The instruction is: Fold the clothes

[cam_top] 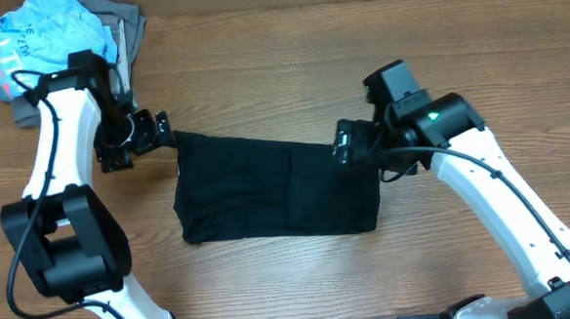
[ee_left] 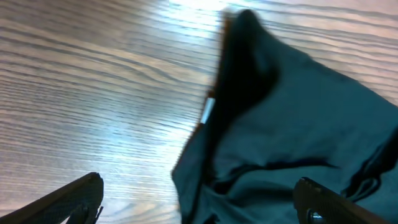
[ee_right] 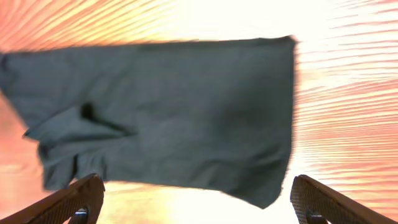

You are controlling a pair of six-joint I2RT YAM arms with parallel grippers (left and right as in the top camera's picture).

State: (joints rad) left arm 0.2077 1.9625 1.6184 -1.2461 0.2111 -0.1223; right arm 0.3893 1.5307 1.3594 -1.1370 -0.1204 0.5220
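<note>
The clothes, a black T-shirt (cam_top: 277, 191), lie on the wooden table as a wide folded rectangle. In the left wrist view the shirt (ee_left: 298, 118) shows rumpled folds and a small white tag (ee_left: 209, 111). My left gripper (cam_top: 164, 134) is at the shirt's far left corner, open wide (ee_left: 199, 208), with the shirt's edge lying below the gap between its fingers. My right gripper (cam_top: 344, 142) hovers at the shirt's far right edge, open (ee_right: 196, 205), with nothing between its fingers. The shirt (ee_right: 174, 106) lies flat below them.
A light blue shirt (cam_top: 39, 40) with lettering lies bunched on a grey garment (cam_top: 129, 26) at the table's far left corner, close behind my left arm. Bare wooden table (cam_top: 279, 43) surrounds the black shirt.
</note>
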